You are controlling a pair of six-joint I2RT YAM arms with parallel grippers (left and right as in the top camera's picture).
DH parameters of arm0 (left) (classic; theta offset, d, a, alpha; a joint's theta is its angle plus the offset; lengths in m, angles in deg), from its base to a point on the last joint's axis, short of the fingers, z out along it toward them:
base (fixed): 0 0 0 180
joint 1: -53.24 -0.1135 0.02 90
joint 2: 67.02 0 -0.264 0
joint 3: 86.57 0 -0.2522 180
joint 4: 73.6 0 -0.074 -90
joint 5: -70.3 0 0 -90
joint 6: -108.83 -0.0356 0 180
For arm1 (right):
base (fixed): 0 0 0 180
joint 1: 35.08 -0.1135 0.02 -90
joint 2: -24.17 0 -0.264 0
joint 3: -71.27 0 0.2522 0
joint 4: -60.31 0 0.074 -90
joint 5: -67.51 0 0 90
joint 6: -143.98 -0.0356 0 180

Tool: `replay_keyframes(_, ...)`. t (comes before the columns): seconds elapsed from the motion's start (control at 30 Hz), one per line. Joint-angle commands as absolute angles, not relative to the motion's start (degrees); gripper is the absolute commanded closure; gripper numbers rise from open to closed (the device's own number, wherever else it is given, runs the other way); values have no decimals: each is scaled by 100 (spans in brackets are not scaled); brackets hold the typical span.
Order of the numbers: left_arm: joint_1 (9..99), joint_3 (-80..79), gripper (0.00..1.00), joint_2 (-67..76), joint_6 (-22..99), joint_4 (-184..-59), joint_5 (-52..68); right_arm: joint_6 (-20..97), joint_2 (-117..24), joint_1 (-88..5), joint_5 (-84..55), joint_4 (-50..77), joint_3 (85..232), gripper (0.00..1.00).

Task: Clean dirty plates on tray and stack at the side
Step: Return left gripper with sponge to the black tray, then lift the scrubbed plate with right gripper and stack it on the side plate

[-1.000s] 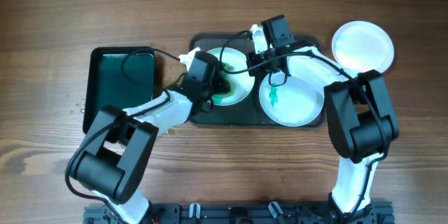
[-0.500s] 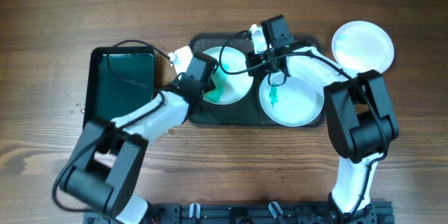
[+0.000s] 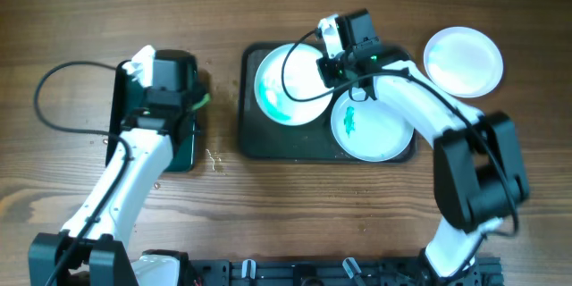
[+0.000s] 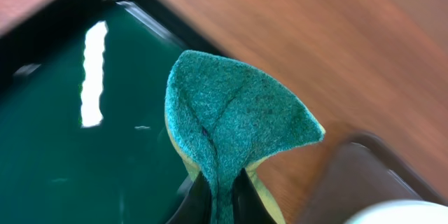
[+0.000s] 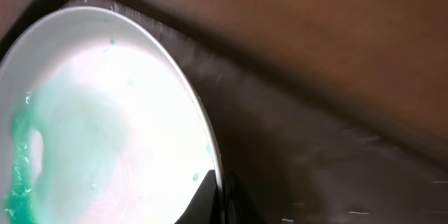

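The left hand, clamped on the sponge, has swung off the plate and over the green tray beneath it; the right hand pinches the plate's rim; teal film remains, so the wiping looks unfinished.

My left arm and right arm are glossy white tapered links joined by bulky black housings; a thin black cable trails from each wrist; left gripper and right gripper have slim dark fingers.
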State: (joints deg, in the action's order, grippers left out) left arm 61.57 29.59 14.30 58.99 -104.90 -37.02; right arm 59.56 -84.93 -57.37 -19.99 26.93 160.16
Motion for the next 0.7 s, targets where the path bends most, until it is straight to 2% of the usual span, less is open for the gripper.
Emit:
replay_keyframes(0.0,5475,2974,96,1371,5827,-10870,-3709,7080,-7879,-6279,-3968,2730,16018,96)
replay_keyframes(0.2,4990,2974,96,1371,5827,-11122,-3709,9158,-7720,-7225,-6779,3513,16018,95)
replay_keyframes(0.3,4951,2974,96,1371,5825,-11137,-3709,10655,-7720,-7614,-7785,4263,16018,96)
replay_keyframes(0.47,4953,2974,96,1371,5825,-11141,-3709,12719,-7720,-8084,-8469,5047,16018,96)
replay_keyframes(0.67,4953,2974,96,1371,5825,-11144,-3709,14196,-7720,-8362,-8974,5926,16018,96)
